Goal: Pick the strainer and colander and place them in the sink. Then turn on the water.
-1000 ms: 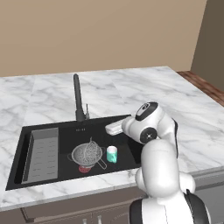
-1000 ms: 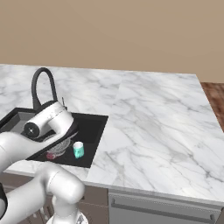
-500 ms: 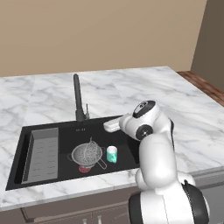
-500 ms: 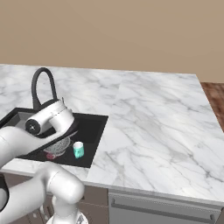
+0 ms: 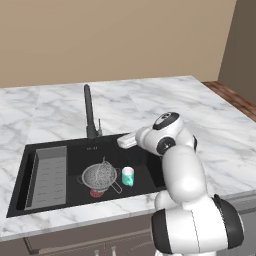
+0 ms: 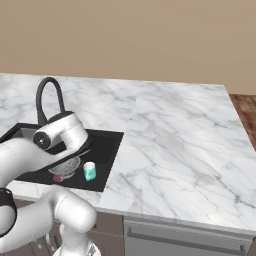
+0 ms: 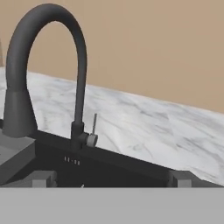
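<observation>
Black sink (image 5: 75, 150) recessed in the marble bench (image 5: 210, 125). The colander (image 5: 100, 176) sits on the basin floor with the strainer (image 5: 103, 172) apparently resting in it, a teal cup (image 5: 128, 176) just beside. The gripper (image 7: 109, 181), jaws spread wide and empty, hovers over the sink facing the faucet (image 7: 48, 74) and its thin lever (image 7: 94, 124).

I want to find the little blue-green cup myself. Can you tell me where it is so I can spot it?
Find the big black sink sunk into the marble counter. On its floor, right of the round metal colander, stands the little cup. It is the only blue-green thing there; the colander is grey and full of holes.
</observation>
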